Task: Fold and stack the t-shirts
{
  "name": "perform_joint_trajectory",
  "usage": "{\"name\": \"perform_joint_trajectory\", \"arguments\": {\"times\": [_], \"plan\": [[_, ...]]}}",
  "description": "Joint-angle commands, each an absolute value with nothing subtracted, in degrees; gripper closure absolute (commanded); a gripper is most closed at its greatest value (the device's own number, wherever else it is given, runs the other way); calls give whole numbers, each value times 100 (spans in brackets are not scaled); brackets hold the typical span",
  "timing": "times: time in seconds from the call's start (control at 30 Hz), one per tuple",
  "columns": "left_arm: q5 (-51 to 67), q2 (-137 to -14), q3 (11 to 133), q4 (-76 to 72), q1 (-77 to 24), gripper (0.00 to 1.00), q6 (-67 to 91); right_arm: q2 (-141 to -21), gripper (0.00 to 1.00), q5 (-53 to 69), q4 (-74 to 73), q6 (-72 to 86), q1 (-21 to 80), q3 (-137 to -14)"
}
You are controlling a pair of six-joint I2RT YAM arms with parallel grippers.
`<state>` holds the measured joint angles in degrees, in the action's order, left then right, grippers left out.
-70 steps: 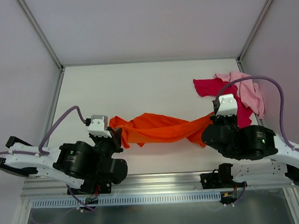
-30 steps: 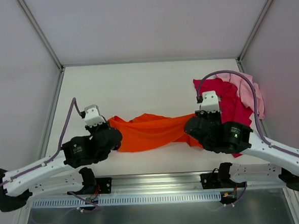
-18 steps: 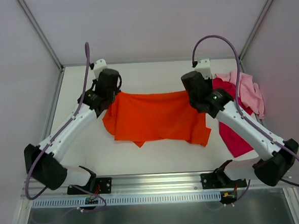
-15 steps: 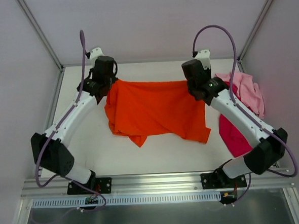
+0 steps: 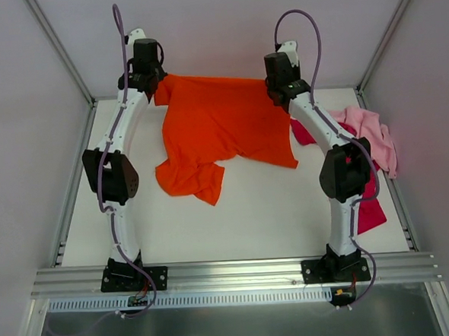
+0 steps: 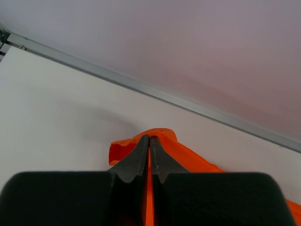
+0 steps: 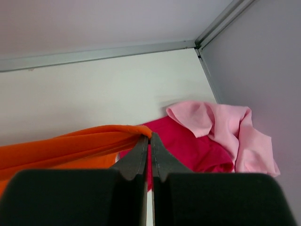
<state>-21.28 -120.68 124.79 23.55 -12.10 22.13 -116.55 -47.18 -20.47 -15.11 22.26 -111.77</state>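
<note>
Carried the orange t-shirt (image 5: 221,119) from a twisted rope near the bases into a spread sheet over the far table (image 5: 250,220), left gripper (image 6: 149,150) and right gripper (image 7: 149,148) each pinching a corner, ready for laying flat.

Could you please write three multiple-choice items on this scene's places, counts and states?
1. Where is the pink t-shirt? A) by the right edge of the table B) by its left edge C) at its near edge
2. How many t-shirts show? A) two B) three C) four
3. How is the orange t-shirt held? A) folded flat B) pinched by the left gripper and right gripper C) by one gripper
Answers: A, overlapping the magenta-red t-shirt there; B, orange, pink, magenta-red; B, both wrist views show jaws shut on orange cloth.
</note>
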Motion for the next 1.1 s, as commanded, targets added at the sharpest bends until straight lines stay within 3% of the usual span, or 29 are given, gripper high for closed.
{"name": "perform_joint_trajectory", "arguments": {"times": [0.0,0.47,0.7,0.83,0.97,1.07], "plan": [[-2135,-12050,13201,2259,-1081,100,1933,-11733,99,-4825,-1626,-1942,1978,-12065],[-2608,-10399,12948,1970,-1273,100,1451,-10038,99,-4570,-1082,-1556,1546,-11392],[-3058,-8484,10849,1320,-2205,100,1222,-8958,99,-5281,-738,-2644,2688,-10820],[-3953,-6790,9154,905,-2996,100,958,-7790,99,-5528,-737,-2778,3312,-9872],[-5051,-5592,8272,985,-3917,100,765,-6769,99,-5950,-975,-2725,3953,-9247],[-5160,-5046,8262,1694,-4472,100,1159,-6215,99,-6319,-950,-2987,4305,-8905]]}}
